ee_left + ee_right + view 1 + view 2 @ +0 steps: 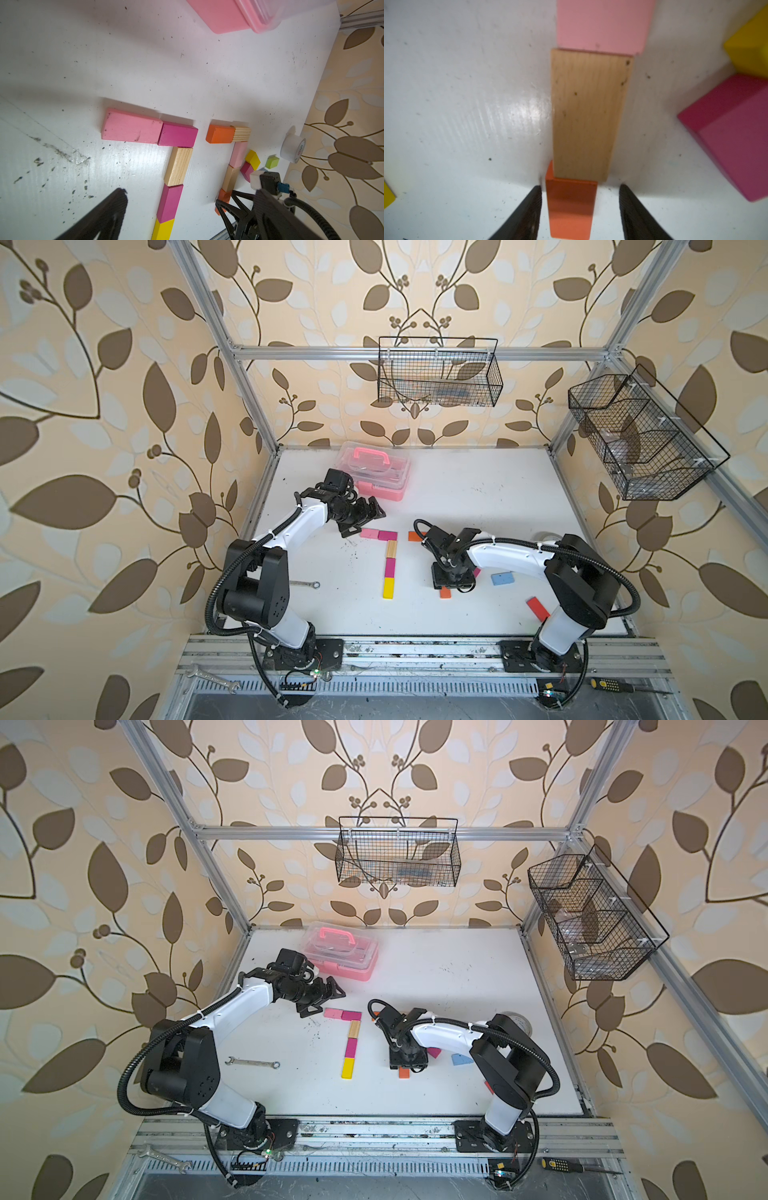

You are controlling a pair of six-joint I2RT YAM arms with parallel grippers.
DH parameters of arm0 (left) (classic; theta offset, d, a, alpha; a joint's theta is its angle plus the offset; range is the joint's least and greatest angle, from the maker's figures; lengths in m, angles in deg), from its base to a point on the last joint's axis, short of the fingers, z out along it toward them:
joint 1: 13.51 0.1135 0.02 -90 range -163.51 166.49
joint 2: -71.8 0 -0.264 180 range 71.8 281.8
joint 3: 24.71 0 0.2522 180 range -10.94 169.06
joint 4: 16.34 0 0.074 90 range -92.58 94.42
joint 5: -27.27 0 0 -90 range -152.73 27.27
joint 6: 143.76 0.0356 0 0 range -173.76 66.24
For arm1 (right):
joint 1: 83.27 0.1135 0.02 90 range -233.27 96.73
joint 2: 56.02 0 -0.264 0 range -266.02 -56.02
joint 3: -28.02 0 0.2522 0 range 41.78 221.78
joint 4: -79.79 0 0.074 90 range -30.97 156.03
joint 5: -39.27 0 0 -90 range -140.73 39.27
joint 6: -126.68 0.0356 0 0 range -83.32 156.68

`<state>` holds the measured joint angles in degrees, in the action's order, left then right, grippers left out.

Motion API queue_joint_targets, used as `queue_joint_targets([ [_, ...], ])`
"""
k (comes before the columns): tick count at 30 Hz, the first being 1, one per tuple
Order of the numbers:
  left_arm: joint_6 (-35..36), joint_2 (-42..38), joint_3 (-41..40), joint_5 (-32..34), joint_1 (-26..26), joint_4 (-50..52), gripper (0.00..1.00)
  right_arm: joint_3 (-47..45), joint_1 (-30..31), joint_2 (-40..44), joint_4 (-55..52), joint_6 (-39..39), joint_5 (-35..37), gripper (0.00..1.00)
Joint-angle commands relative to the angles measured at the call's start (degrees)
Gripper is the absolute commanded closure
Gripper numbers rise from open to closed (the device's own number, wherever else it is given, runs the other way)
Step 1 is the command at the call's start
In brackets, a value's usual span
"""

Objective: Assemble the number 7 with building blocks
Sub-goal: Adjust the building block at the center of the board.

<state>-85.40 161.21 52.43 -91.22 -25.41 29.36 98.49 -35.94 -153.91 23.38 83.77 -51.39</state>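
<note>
White bench (pixel 478 497), middle: number 7 (pixel 390 548) of building blocks (pixel 390 567) lies complete. Just right of the middle, a second stem (pixel 239 153) ends in a flat orange wooden block (pixel 571 207). Right gripper (pixel 580 186) straddles it, jaws part-open, gripping nothing; probably squaring it to the stem. Left gripper (pixel 363 520) hovers wide open, empty, just off the bar's end.

pink case (pixel 380 491), wrench (pixel 252 1063), tape roll (pixel 293 148)

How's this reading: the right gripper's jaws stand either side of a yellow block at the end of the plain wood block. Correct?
Not quite. The block between the jaws of the right gripper is an orange block, not yellow; the right wrist view shows it, lying at the end of the plain wood block.
</note>
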Motion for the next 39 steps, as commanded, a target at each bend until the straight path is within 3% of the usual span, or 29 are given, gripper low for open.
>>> queue_joint_targets([
  [1,0.83,-1.01,0.35,-0.68,0.83,0.91,0.02,-2.82,-0.49,-2.01,2.84,-0.07,-0.39,0.42],
  [27,0.78,-0.92,0.35,-0.78,0.83,0.93,0.02,-3.15,-0.91,-2.23,3.81,-0.12,-0.48,0.47],
  [35,1.10,-1.20,0.90,-0.18,0.83,1.60,0.02,0.77,-0.90,4.33,0.98,-2.07,3.97,0.32],
  [39,1.58,-1.89,1.29,0.76,0.83,2.07,0.02,3.58,-5.76,13.29,-2.52,-3.53,6.09,0.25],
])
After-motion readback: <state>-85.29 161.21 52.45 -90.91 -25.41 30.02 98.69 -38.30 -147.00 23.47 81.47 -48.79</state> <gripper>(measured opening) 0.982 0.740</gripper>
